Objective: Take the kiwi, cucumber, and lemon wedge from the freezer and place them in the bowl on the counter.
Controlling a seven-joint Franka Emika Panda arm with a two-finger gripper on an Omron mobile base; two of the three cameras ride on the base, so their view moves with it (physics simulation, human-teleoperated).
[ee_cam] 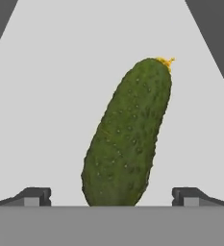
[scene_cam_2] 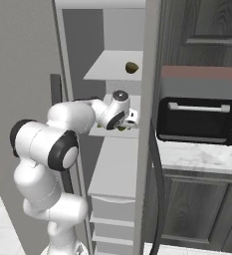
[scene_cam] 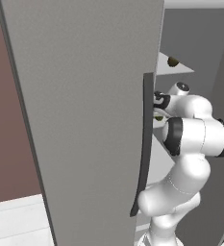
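Cucumber (ee_cam: 128, 134): lay on freezer (scene_cam: 84, 120) shelf (ee_cam: 60, 96), between the spread fingers of the tool (ee_cam: 111, 197) (open, nothing gripped). Kiwi (scene_cam_2: 131, 67): on the shelf above. Risk, judged: glossy skin could slip if the fingers closed off-centre.

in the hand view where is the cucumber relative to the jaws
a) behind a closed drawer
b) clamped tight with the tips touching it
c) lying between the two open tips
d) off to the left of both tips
c: the cucumber lies on the pale shelf with its near end between the two dark fingertips, which stand wide apart and clear of it.
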